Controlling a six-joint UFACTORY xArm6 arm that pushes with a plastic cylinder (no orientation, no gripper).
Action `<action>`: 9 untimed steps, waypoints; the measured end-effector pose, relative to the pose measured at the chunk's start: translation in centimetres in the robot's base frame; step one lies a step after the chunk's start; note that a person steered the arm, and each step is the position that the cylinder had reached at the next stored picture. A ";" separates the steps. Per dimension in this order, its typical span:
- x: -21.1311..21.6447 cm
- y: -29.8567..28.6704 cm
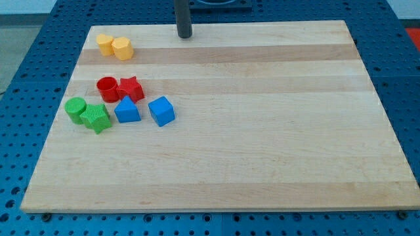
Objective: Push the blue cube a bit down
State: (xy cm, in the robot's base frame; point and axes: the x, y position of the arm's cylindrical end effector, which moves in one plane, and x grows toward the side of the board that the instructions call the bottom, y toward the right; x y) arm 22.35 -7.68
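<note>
The blue cube (161, 111) sits on the wooden board (262, 131) left of centre, turned a little on its base. My tip (184, 36) is at the view's top, near the board's far edge, well above the cube and slightly to its right. It touches no block. A blue triangular block (127, 110) lies just left of the cube, with a small gap between them.
A red cylinder (107, 88) and a red star block (131, 88) sit above the blue blocks. A green cylinder (76, 109) and a green star block (97, 118) lie at the left. Two yellow blocks (114, 46) sit at the top left corner.
</note>
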 end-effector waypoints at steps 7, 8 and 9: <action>21.9 -4.4; 22.2 2.0; 23.3 4.3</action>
State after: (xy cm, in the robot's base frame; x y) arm 45.66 -3.35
